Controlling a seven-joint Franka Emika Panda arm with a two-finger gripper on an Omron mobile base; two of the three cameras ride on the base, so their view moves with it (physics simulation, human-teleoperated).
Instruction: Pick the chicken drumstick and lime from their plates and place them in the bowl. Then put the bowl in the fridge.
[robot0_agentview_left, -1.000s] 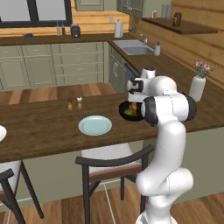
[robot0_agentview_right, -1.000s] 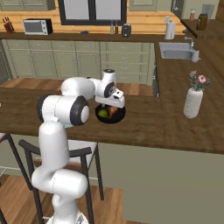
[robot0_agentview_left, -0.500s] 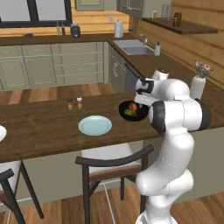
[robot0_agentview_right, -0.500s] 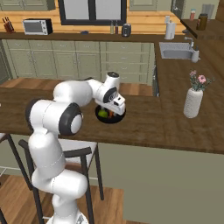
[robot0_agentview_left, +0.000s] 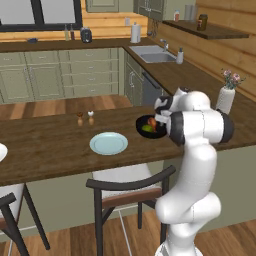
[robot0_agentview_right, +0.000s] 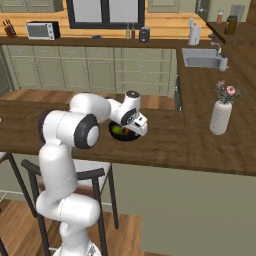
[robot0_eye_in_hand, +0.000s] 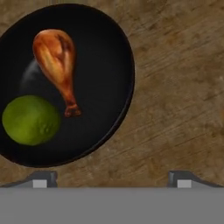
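Chicken drumstick (robot0_eye_in_hand: 57, 65) and lime (robot0_eye_in_hand: 30, 120) lay together inside black bowl (robot0_eye_in_hand: 109, 57), upper left of hand view, so loading looked finished. Bowl sat on wooden counter (robot0_eye_in_hand: 179, 87). Gripper (robot0_eye_in_hand: 111, 177) hung above bowl's rim, fingertips spread wide, nothing pinched, probably lining up for rim grasp toward fridge.

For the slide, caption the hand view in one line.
Open gripper above the wooden counter, beside a black bowl holding drumstick and lime.
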